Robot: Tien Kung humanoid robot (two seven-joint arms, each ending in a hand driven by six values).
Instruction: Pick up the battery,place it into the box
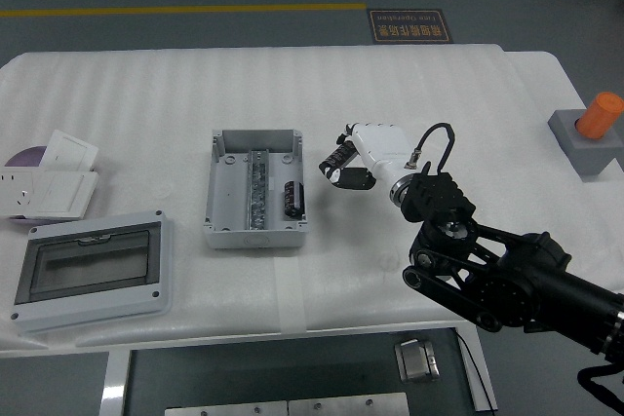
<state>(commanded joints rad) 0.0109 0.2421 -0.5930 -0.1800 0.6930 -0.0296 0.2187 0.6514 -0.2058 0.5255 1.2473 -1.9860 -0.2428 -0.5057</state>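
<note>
From my remote seat I saw one battery (pixel 291 198) already lying inside the box (pixel 255 187), in its right part, just beside the middle rail. Its long axis ran from the far side toward the near side of the table (pixel 439 94). The right hand (pixel 349 165) was to the right of the box, just beside its right wall, so that battery lay to the left of the hand and a little nearer to me. The dark fingers (pixel 338 157) were curled, and I saw a second battery between them. The left hand was not visible, so only the right one could act. I judged the placing not yet done.
</note>
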